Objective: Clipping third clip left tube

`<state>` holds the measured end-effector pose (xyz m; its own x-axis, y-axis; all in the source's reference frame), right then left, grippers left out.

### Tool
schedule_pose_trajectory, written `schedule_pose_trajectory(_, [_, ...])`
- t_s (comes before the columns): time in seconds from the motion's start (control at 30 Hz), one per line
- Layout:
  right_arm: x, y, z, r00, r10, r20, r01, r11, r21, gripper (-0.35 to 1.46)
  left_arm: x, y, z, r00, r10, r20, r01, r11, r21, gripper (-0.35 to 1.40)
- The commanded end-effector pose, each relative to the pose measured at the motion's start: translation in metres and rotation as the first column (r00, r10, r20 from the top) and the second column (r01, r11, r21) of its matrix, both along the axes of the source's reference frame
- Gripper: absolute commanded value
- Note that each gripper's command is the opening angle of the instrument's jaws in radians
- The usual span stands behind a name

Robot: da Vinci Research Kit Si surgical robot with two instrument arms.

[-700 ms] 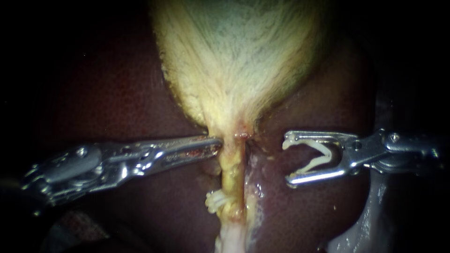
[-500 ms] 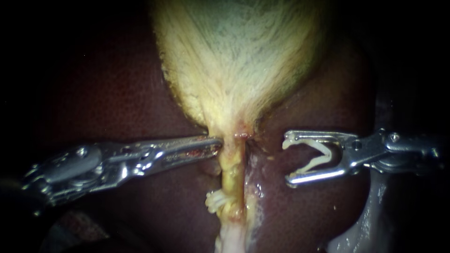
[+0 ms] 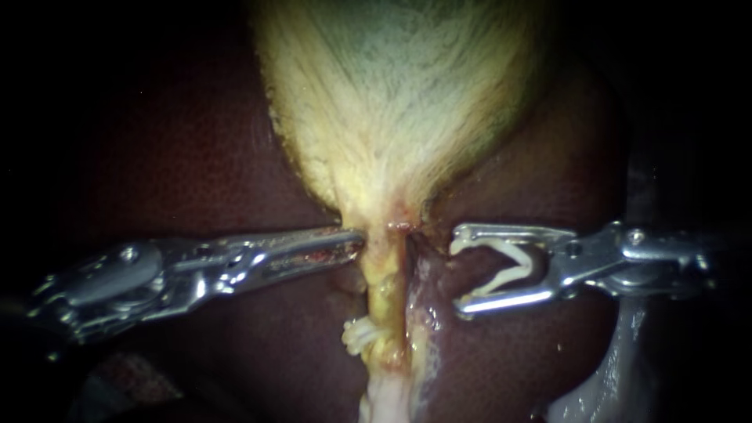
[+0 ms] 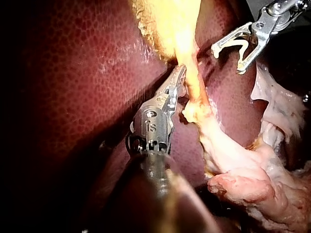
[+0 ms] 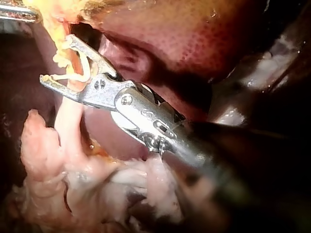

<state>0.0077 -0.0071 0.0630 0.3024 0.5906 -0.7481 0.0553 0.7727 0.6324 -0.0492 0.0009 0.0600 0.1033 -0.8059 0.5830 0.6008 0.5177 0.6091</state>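
The slim steel right instrument (image 3: 458, 272) holds its tool wide on an open white plastic clip (image 3: 513, 258), near the pale yellow tube (image 3: 384, 286) below the gallbladder (image 3: 392, 117). The left instrument (image 3: 359, 241) has its tool together, tip against that tube. The clip could snag dark red liver (image 3: 196, 157) or the seated white clip (image 3: 359, 335); room there is narrow

My right instrument (image 3: 457, 276) holds a white clip (image 3: 509, 252) in its pincer just beside the yellow tube (image 3: 384, 290), opposite my left instrument's (image 3: 356, 241) closed pincer.
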Motion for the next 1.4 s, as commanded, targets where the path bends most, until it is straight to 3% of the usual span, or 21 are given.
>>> schedule_pose_trajectory(0.03, [0.0006,-0.0004,0.0004,1.0,-0.003,0.001,0.003,1.0,0.006,0.59,0.0003,-0.0001,-0.0001,1.0,-0.001,0.0,0.001,1.0,-0.002,-0.35])
schedule_pose_trajectory(0.23, [0.0038,-0.0024,0.0029,0.9997,-0.024,-0.004,0.025,0.999,0.049,0.57,0.0019,-0.0006,-0.0006,1.0,-0.005,-0.001,0.005,1.0,0.001,-0.35])
schedule_pose_trajectory(0.6, [0.0051,-0.0029,0.007,0.9999,-0.012,0.01,0.011,0.998,0.058,0.57,0.0021,-0.0015,-0.0024,1.0,-0.008,-0.003,0.008,1.0,0.001,-0.35])
schedule_pose_trajectory(1.1, [0.0056,-0.0033,0.0084,0.9999,-0.01,0.013,0.009,0.998,0.056,0.55,0.0022,-0.0016,-0.0038,1.0,-0.007,-0.004,0.007,1.0,0.006,-0.35])
schedule_pose_trajectory(1.23, [0.0068,-0.0044,0.009,0.9998,-0.01,0.016,0.009,0.998,0.066,0.55,0.0016,-0.0013,-0.0036,0.9999,-0.01,-0.006,0.01,1.0,0.006,-0.35])
schedule_pose_trajectory(1.4, [0.0083,-0.0065,0.0091,0.9989,-0.047,0.002,0.046,0.995,0.088,0.55,0.0009,-0.001,-0.0032,0.9999,-0.012,-0.007,0.012,1.0,0.006,-0.35])
